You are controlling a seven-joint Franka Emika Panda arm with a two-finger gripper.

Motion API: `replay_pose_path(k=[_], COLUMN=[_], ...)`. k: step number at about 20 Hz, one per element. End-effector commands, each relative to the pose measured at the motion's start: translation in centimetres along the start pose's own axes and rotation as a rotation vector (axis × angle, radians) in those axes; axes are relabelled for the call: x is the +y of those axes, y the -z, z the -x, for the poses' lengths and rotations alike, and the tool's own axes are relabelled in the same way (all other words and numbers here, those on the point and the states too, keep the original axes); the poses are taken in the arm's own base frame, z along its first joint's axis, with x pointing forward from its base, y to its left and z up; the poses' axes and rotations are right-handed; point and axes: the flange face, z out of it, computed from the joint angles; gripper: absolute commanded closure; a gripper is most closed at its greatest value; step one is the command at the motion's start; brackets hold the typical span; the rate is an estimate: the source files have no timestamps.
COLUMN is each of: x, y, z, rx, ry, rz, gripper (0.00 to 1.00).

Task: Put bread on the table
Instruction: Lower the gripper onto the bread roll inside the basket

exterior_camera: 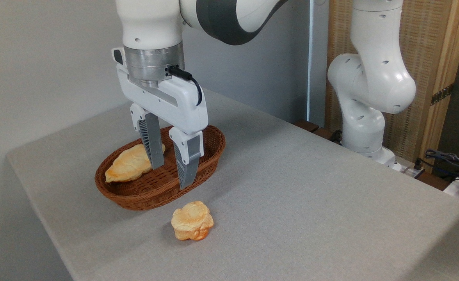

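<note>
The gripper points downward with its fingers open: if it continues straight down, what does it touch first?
Most likely the round bun: the gripper hangs open above it. The wicker basket lies just behind the fingers, so a brush with it is possible; depth is unclear.

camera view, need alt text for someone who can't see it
A white robot arm's open gripper hangs in front of a brown wicker basket holding a long golden bread. A smaller round bun sits on the grey table in front of the basket.

no readable text, no labels, no brands, no numbers anywhere in view
</note>
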Motion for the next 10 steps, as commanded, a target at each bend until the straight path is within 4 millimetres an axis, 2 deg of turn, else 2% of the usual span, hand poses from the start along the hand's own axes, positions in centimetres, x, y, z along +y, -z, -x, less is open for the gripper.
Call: replay_pose_path(k=[1, 6, 10], x=[0.2, 1.2, 4.5], y=[0.6, 0.4, -1.1], z=[0.0, -0.7, -2.8], rx=[-0.009, -0.005, 0.007], ry=[0.010, 0.036, 0.042], rz=[-0.008, 0.006, 0.071], gripper=[0.00, 0.00, 0.00])
